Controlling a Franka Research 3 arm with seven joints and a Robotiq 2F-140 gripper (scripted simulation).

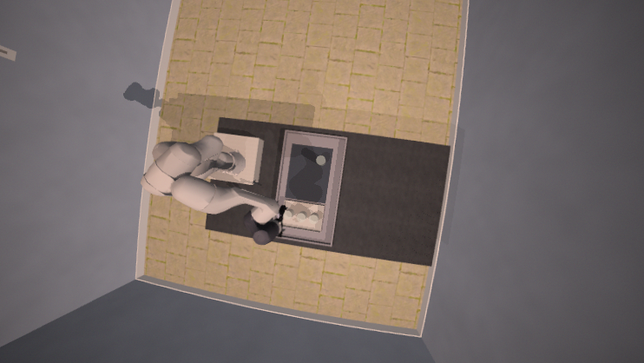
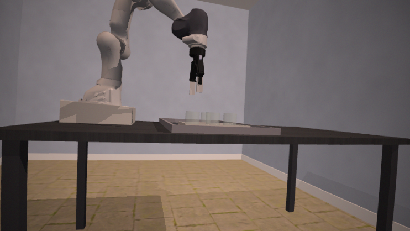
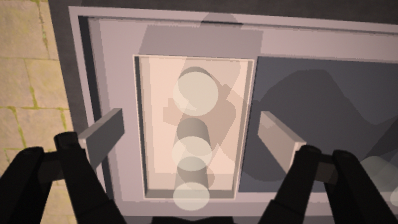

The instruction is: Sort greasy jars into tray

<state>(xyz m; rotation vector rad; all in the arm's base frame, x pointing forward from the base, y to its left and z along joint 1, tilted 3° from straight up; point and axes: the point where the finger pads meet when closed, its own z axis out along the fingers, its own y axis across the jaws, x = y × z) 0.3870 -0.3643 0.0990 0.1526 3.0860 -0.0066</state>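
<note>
Three pale glass jars stand upright in a row in the cream tray [image 1: 300,226] [image 3: 155,90]: the one nearest the robot base [image 1: 288,214] [image 2: 192,116] [image 3: 195,93], a middle one [image 1: 301,215] [image 3: 192,153] and a far one [image 1: 313,217] [image 3: 191,196]. A fourth jar [image 1: 320,160] [image 3: 378,172] stands on the dark mat [image 1: 299,157] [image 3: 320,95], toward its far side, and is cut off in the wrist view. My gripper [image 1: 283,221] [image 2: 195,93] [image 3: 192,122] is open and empty, well above the tray's robot-side end. Grease cannot be seen.
A grey surround with a raised rim [image 1: 340,180] [image 2: 224,130] encloses mat and tray. The tray lies close beside the mat's end. The tray's jars stand close together. The robot base [image 1: 252,155] [image 2: 95,113] stands beside the surround on the dark table [image 1: 387,194].
</note>
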